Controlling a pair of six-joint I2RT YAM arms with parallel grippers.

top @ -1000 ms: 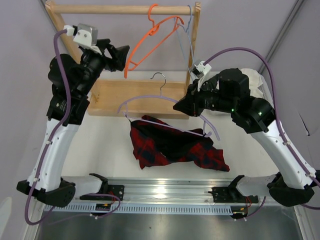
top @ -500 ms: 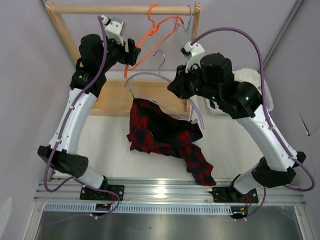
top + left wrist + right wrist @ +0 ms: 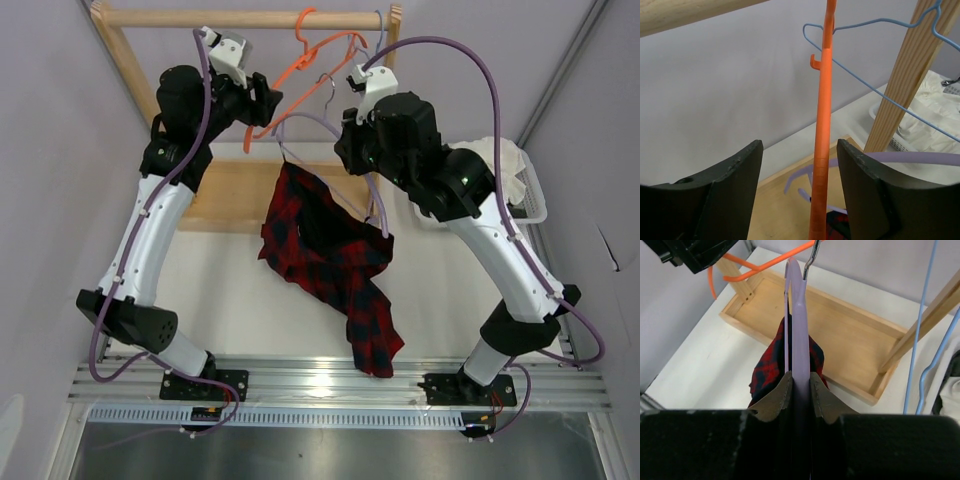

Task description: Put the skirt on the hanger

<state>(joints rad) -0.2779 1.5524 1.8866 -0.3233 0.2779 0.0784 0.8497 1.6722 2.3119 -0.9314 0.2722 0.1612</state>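
- Rack: 1 wooden rack; its rod [image 3: 200,17] runs across the top and its base tray [image 3: 230,200] sits on the table.
- Arms: 2, both reaching up toward the rod.
- Skirt [image 3: 320,250]: 1, red/black plaid. It hangs off the lavender hanger in mid-air in front of the rack, w/ one long tail dangling toward the near rail. Can't tell how it's fastened.
- Step, I'd say: skirt looks to be on the hanger already, so what's left is getting hanger + skirt onto the rod.
- Basket [image 3: 535,200]: 1, far right, w/ 1 white garment [image 3: 500,160] in it.
- Hangers: 3. Lavender hanger [image 3: 797,315] is carried; orange hanger [image 3: 821,125] and pale blue hanger [image 3: 890,101] are up on the rod.
- Right gripper [image 3: 800,387]: 1, pinched tight on the lavender hanger's frame, holding it edge-on.
- Left gripper [image 3: 799,150]: 1, jaws well apart w/ nothing held. The orange hanger's bar runs btwn the jaws, touching neither.
- Hook [image 3: 322,85]: 1 grey metal hook on the lavender hanger, below the rod, not over it.
- Next move prob. calls for lifting the hook over the rod in the gap right of the orange hanger, w/ the left gripper keeping that one aside. Tangling hooks is the risk.
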